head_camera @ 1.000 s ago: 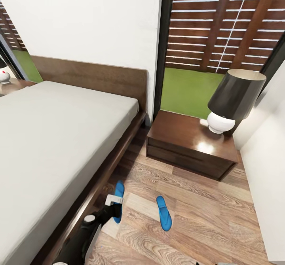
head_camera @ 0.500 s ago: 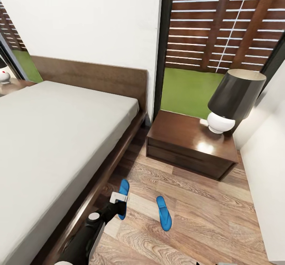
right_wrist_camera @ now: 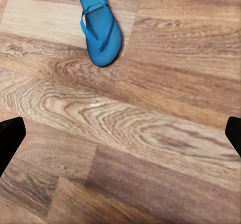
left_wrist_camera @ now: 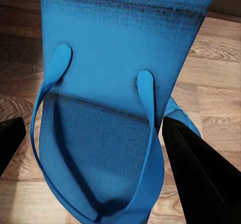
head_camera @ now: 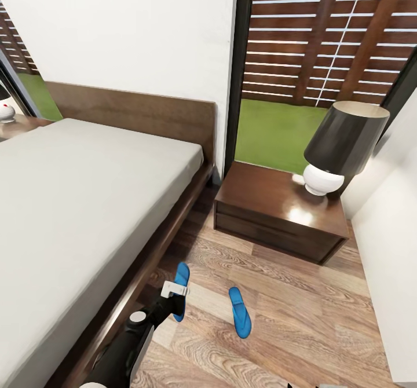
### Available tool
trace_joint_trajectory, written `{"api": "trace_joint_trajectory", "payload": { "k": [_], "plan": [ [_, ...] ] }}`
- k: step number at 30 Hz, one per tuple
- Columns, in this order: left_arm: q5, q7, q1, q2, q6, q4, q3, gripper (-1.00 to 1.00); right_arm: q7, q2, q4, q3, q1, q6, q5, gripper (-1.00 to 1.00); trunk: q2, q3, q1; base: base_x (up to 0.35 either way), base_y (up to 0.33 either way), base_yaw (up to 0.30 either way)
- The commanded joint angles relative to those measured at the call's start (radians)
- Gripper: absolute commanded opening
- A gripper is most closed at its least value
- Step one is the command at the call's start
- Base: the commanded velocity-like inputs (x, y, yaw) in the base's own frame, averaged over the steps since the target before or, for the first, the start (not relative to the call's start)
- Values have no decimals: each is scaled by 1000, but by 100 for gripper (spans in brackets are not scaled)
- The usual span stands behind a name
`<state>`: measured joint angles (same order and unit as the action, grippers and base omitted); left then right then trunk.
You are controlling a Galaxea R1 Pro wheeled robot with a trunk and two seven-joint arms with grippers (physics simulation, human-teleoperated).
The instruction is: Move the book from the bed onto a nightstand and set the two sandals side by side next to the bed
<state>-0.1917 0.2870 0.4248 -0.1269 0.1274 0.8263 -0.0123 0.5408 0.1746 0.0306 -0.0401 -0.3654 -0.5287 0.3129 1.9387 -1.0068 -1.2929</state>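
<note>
Beside the bed [head_camera: 87, 202], down on the plank floor [head_camera: 278, 272], the left gripper [head_camera: 174, 295] hangs over one blue sandal [head_camera: 180, 286], its dark fingers [left_wrist_camera: 198, 174] spread open on either side of the sole. The second sandal [head_camera: 239, 311] lies at about three o'clock from it, apart and angled differently. The risk, I'd say, is a slanted pinch: the thin sole could slide or twist on the floor, leaving the pair uneven. The left arm reaches low and forward along the bed frame, wrist turned downward. The right gripper's fingers [right_wrist_camera: 10, 138] stand wide open above bare floor. The nightstand [head_camera: 278, 214] at one o'clock carries a lamp [head_camera: 339, 145]; I see no book.
</note>
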Motion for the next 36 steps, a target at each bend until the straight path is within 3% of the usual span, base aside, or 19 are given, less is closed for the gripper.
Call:
{"api": "trace_joint_trajectory", "payload": {
  "k": [1,27,31,34,36],
  "plan": [
    [-8,4,0,0,5,2,2,-100,10,0,3,-3,-1,-2,7,100,0,-1,0,0,0,0],
    [-8,4,0,0,5,1,2,-100,10,1,-15,-7,-5,18,3,100,0,-1,0,0,0,0],
    [-8,5,0,0,5,1,2,-100,2,0,-84,-6,-13,140,0,100,0,-1,0,0,0,0],
    [-8,5,0,0,5,2,1,-100,-57,-1,-186,-4,-20,330,-13,100,0,-1,0,0,0,0],
    [-8,6,0,0,5,2,0,-100,-174,-24,-343,-2,-31,563,-62,100,0,-1,0,0,0,0]
  ]
}}
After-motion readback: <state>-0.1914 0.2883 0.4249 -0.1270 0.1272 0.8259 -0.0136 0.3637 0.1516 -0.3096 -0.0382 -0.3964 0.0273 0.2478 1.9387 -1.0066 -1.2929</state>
